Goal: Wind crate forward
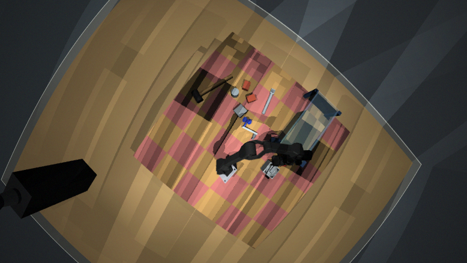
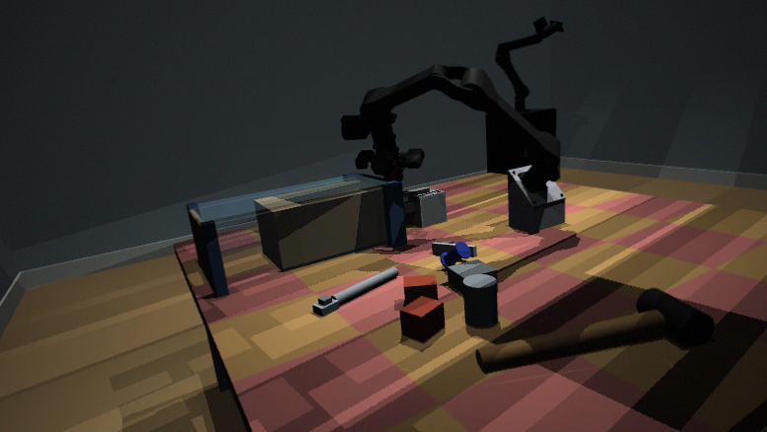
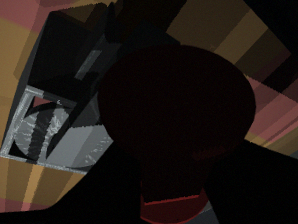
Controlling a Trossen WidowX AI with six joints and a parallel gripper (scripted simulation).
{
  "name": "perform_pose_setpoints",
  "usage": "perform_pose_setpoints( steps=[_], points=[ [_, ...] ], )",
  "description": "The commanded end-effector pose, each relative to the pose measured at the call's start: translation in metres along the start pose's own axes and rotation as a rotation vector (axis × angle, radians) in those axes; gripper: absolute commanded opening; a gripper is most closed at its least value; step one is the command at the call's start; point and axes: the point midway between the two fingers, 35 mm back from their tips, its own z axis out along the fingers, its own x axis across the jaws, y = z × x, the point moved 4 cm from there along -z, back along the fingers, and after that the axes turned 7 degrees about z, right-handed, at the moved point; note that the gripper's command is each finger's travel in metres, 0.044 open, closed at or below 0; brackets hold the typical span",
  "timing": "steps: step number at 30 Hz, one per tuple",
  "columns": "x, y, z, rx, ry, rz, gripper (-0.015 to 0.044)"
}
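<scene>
My gripper (image 1: 284, 162) (image 2: 390, 171) is shut on the dark red knob (image 3: 174, 211) (image 2: 394, 175) of the winch handle, just above and beside the grey winch (image 1: 269, 169) (image 2: 429, 206) (image 3: 63, 139). The knob fills most of the wrist view and hides my fingers. The dark crate (image 1: 310, 125) (image 2: 321, 225) sits flat under the clear-panelled cubby (image 1: 322, 99) (image 2: 212, 257). Its front end is close behind the blue frame post (image 2: 394, 214) at the mouth; I cannot tell if they touch. The strap is hidden.
Loose tools lie on the chequered bench: a hammer (image 1: 209, 88) (image 2: 590, 332), two red blocks (image 1: 245, 84) (image 2: 422, 318), a grey cylinder (image 1: 234, 91) (image 2: 479, 300), a grey bar (image 1: 268, 101) (image 2: 359, 289), a blue piece (image 1: 247, 121) (image 2: 454, 254). The arm's base (image 1: 227, 173) (image 2: 533, 206) stands beside the winch.
</scene>
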Motion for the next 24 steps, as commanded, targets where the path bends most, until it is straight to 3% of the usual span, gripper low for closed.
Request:
perform_pose_setpoints(
  steps=[1, 14, 24],
  points=[
    [0.009, 0.006, -0.001, -0.01, 0.019, -0.001, 0.0],
    [0.012, 0.005, -0.003, -0.002, -0.005, -0.001, 0.0],
    [0.013, 0.005, -0.003, -0.002, -0.005, -0.001, 0.0262]
  ],
)
